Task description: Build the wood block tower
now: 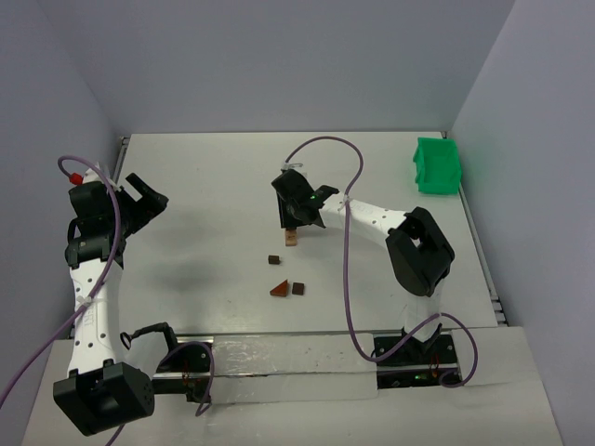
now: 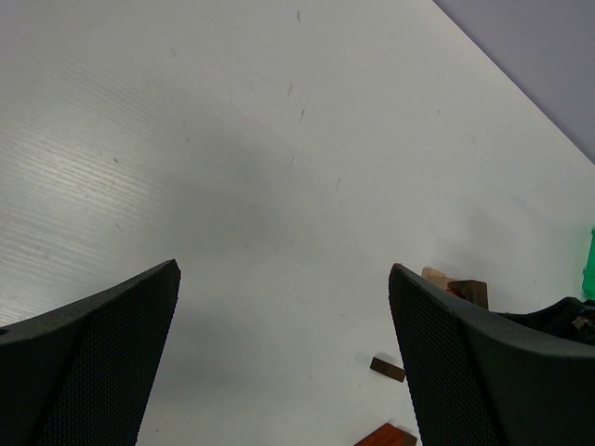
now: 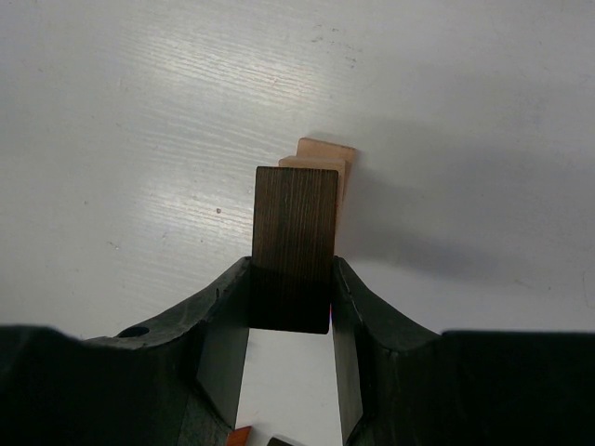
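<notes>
The wood block tower (image 1: 292, 238) is a small light tan stack at the table's middle, and it shows as tan blocks (image 3: 325, 156) in the right wrist view. My right gripper (image 1: 296, 212) (image 3: 290, 279) is shut on a dark brown bar (image 3: 296, 243), holding it directly over the tan stack; I cannot tell whether they touch. Loose wood blocks lie nearer the arms: a small dark piece (image 1: 274, 260) (image 2: 388, 369), a reddish-brown wedge (image 1: 280, 290) (image 2: 386, 435) and a dark cube (image 1: 298, 288). My left gripper (image 1: 141, 199) (image 2: 284, 271) is open and empty, far to the left.
A green bin (image 1: 437, 165) stands at the back right corner of the table, and its edge (image 2: 590, 265) shows in the left wrist view. Purple cables loop over both arms. The table's walls rise close behind and to each side.
</notes>
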Robot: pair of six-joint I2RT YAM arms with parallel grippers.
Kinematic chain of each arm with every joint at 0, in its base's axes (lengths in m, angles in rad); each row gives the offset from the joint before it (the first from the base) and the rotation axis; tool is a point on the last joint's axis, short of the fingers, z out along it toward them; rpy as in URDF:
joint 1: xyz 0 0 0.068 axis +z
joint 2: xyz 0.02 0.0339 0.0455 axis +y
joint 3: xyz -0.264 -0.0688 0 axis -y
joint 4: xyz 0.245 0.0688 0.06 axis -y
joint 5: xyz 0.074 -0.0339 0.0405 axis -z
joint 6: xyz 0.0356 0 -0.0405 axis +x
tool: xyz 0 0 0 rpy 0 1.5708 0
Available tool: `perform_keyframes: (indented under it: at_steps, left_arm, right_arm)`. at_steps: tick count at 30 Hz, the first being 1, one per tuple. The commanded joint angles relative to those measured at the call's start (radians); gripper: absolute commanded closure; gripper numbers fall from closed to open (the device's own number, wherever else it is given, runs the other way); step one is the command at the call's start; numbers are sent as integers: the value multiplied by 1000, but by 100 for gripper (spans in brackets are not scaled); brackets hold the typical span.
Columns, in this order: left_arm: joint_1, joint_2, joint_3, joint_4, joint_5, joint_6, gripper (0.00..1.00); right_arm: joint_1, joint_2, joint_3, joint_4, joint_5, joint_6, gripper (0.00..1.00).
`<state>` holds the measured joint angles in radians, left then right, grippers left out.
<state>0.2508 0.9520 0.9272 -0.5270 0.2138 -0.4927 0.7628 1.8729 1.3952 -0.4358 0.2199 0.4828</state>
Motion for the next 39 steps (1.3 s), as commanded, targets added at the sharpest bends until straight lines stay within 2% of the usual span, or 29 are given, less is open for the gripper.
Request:
perform_keyframes:
  at_steps: [1, 39]
  left_arm:
    - [5, -9, -1, 42, 16, 10, 1]
    - [5, -7, 1, 41, 24, 11, 1]
  right_arm:
    - [-8, 11, 40, 9, 12, 16, 74]
    - [-12, 5, 20, 10, -7, 19, 57]
